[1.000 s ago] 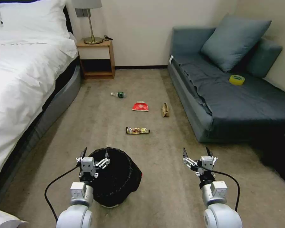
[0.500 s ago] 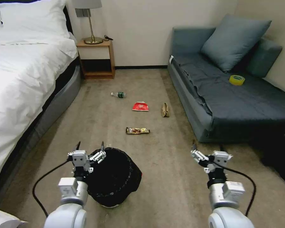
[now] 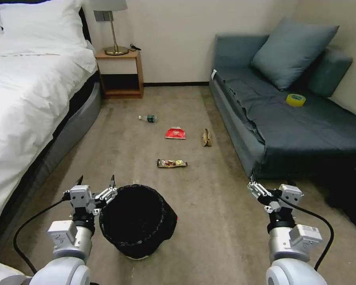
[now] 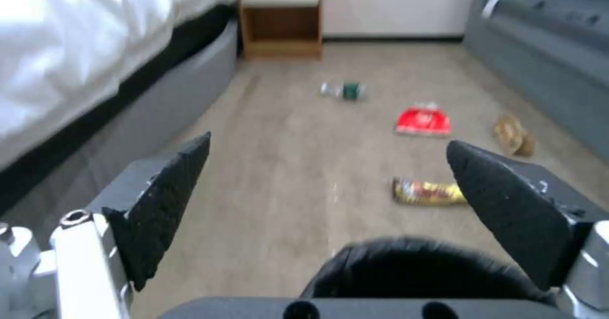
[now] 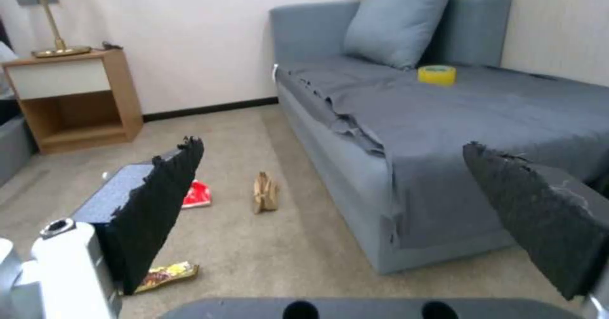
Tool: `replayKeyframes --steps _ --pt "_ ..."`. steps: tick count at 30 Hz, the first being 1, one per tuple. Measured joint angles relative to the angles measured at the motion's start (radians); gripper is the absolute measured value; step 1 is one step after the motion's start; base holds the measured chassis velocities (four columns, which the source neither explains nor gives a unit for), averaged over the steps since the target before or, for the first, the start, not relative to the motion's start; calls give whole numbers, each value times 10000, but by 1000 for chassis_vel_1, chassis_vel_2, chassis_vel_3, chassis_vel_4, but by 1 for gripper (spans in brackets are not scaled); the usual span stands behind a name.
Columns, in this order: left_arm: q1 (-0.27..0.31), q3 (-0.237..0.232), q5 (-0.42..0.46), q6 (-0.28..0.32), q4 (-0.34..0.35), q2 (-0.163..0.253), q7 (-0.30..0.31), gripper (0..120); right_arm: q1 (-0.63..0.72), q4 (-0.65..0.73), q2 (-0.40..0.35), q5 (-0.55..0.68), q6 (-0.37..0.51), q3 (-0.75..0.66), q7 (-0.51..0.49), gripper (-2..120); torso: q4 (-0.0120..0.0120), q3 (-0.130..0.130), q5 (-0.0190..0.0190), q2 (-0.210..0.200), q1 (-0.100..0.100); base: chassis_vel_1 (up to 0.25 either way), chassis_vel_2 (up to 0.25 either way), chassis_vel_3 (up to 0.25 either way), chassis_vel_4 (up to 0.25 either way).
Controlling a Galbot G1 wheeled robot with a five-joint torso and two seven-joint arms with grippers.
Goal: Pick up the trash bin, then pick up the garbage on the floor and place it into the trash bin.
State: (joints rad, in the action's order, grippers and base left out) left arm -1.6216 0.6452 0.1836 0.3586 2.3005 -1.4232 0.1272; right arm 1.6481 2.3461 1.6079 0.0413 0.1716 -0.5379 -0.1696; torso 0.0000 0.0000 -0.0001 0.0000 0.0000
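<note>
- Trash bin (image 3: pixel 136 221): round, lined with a crinkly black bag, upright on the carpet at 6 o'clock of the head view, between the bed (image 3: pixel 23 103) at 9 o'clock and the sofa (image 3: pixel 288 118) at 3 o'clock.
- Left gripper (image 3: pixel 97 189): at 7 o'clock, just beside the bin's left rim, fingers spread wide with nothing between them; the left wrist view shows both dark pads (image 4: pixel 162 204) apart above the bag's edge.
- Right gripper (image 3: pixel 271 188): at 4 o'clock, well apart from the bin, near the sofa's front corner; fingers spread and holding nothing.
- Garbage, all on the carpet toward 12 o'clock from the bin: dark brown-gold wrapper (image 3: pixel 172 163) nearest; red snack packet (image 3: pixel 175 133); crumpled tan paper bag (image 3: pixel 206 137) beside the sofa; clear bottle with green label (image 3: pixel 148 118) farthest.
</note>
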Motion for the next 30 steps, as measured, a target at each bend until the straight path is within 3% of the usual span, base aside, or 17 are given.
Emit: replayKeyframes --steps 3,4,9,10,12,19,30 --pt "220 -27 813 893 -319 425 612 100 0 -9 1 -5 0 -17 7 100 0 0 -1 0 0 0 0 0 0" --pt "220 -27 813 893 -319 425 612 100 0 -9 1 -5 0 -17 7 100 0 0 -1 0 0 0 0 0 0" --pt "431 -124 2644 2931 -196 966 1990 100 4 97 13 -5 -9 -53 23 100 0 0 1 0 0 0 0 0 0" --pt "431 -124 2644 2931 -196 966 1990 100 4 97 13 -5 -9 -53 23 100 0 0 1 0 0 0 0 0 0" --pt "552 -132 3141 3476 -151 1168 2366 100 15 137 13 -9 -21 -59 28 100 0 1 1 0 1 0 0 0 0" --pt "705 -152 3497 3869 -361 1541 2733 99 76 179 11 -56 -83 -48 40 100 -1 1 1 0 0 0 0 0 0" --pt "1058 -287 4035 3833 -1837 1763 2757 99 41 29 5 -218 -188 22 71 100 0 1 0 0 0 0 0 0 0"
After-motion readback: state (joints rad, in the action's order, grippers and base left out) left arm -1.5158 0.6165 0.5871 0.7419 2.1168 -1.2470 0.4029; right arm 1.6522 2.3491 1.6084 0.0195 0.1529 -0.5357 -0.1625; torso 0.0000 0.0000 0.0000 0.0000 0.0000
